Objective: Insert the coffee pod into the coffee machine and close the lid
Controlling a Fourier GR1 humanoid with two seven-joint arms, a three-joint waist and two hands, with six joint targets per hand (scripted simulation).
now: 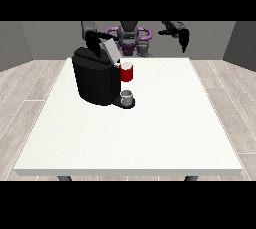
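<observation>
On top of the black coffee machine (96, 79), the hand at the view's left (93, 44) rests by the tilted grey lid (110, 49); I cannot tell how its fingers lie. Just right of the machine's front sit a red thing at the machine (127, 72) and, below it, a grey cup (127, 96) on the tray. A quick push may slam the lid crooked. Far right of the machine, the hand at the view's right (184, 39) hangs with straight fingers above the counter (150, 133).
</observation>
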